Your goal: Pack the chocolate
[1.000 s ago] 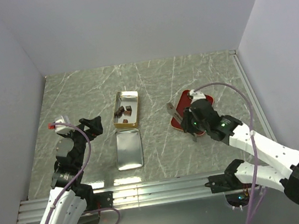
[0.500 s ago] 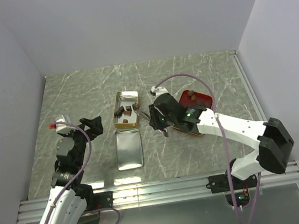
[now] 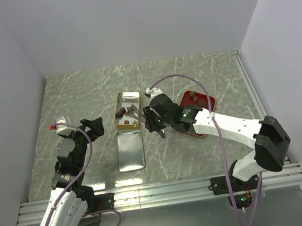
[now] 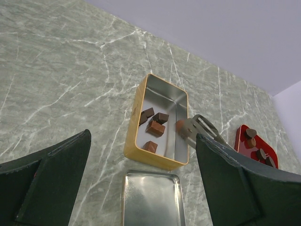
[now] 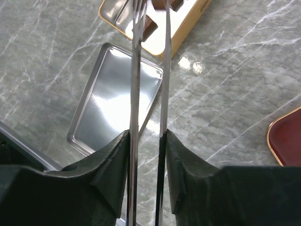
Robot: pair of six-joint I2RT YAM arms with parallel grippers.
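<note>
Right gripper jaws are clamping tongs, tips cropped in its wrist view, releasing chocolate at tin's 3 o'clock rim; left gripper jaws are gaping wide.

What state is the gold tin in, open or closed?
Open. The gold tin has its lid lying flat on the table nearby, and chocolate chunks show inside.

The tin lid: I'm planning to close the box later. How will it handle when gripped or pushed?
The lid looks like thin shiny metal, so probably light and stiff. Lying flat on the smooth table, it likely slides when pushed and resists pinching.
</note>
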